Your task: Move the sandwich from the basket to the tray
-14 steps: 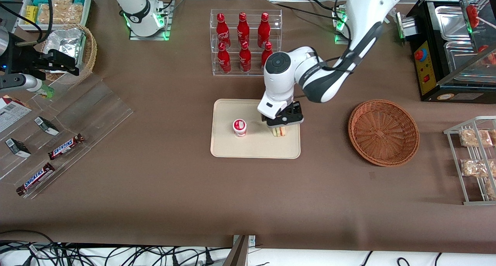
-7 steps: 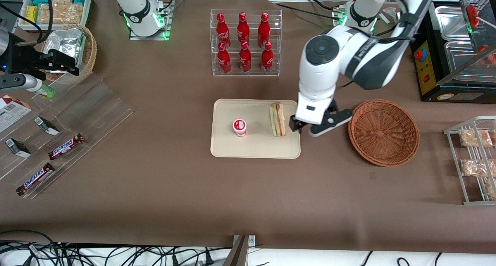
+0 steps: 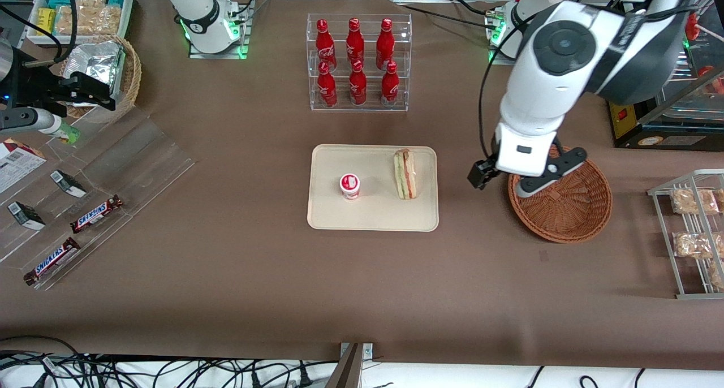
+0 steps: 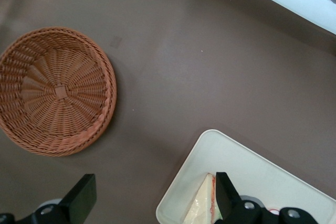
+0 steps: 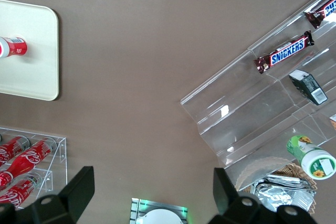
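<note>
The sandwich (image 3: 405,174) lies on its side on the beige tray (image 3: 373,211), at the tray's end nearest the basket. It also shows in the left wrist view (image 4: 202,205) on the tray (image 4: 252,167). The reddish-brown basket (image 3: 565,201) stands empty beside the tray, toward the working arm's end; it shows too in the left wrist view (image 4: 55,90). My left gripper (image 3: 501,185) hangs open and empty, raised above the table between tray and basket, over the basket's near rim. Its open fingers frame table and the tray's corner in the left wrist view (image 4: 152,199).
A small red-and-white lidded cup (image 3: 350,185) stands on the tray. A clear rack of red bottles (image 3: 358,63) stands farther from the camera. A metal wire rack of snacks (image 3: 693,232) and a black appliance (image 3: 650,77) flank the basket. A clear display with Snickers bars (image 3: 96,207) lies toward the parked arm's end.
My gripper has left the sandwich on the tray, risen and moved sideways to the basket's rim. The sandwich stays on the tray.
</note>
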Action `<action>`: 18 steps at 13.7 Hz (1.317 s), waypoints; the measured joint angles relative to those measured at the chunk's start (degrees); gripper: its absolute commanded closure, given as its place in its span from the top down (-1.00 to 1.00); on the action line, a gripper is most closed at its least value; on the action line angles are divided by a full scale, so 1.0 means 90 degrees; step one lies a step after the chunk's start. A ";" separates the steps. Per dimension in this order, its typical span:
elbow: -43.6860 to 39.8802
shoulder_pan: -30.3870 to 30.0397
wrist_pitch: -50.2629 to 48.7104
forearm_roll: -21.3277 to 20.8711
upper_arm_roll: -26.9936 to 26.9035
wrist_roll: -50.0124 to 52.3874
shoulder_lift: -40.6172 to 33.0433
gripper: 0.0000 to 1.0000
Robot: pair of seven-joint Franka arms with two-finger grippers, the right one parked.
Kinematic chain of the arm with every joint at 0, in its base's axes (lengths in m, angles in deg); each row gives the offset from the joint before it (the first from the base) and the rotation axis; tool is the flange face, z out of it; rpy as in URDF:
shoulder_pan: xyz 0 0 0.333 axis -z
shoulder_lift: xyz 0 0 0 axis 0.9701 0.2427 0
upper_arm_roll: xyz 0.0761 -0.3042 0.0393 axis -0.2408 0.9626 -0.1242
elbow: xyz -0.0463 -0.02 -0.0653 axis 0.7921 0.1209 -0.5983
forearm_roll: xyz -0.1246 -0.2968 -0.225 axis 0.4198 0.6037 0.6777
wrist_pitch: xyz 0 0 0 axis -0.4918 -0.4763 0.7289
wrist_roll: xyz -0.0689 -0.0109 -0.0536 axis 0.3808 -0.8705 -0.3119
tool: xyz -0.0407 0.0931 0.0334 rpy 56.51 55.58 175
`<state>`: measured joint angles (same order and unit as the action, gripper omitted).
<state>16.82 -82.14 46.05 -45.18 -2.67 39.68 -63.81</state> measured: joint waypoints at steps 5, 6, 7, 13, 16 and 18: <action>-0.0058 -0.0195 -0.0613 0.0818 -0.0819 -0.1948 -0.0522 1.00; -0.0052 -0.0192 -0.0711 0.0955 -0.1051 -0.2373 -0.0637 1.00; -0.0045 -0.0188 -0.0783 0.1122 -0.1294 -0.2784 -0.0743 1.00; 0.0003 -0.0104 -0.1485 0.1782 -0.2526 -0.5246 -0.1349 1.00; 0.0048 -0.0074 -0.1618 0.1787 -0.2579 -0.6055 -0.1430 1.00; 0.0075 -0.0042 -0.1692 0.1788 -0.2579 -0.6329 -0.1429 1.00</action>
<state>17.49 -82.52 30.83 -29.09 -25.87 -17.28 -76.67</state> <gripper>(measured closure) 0.000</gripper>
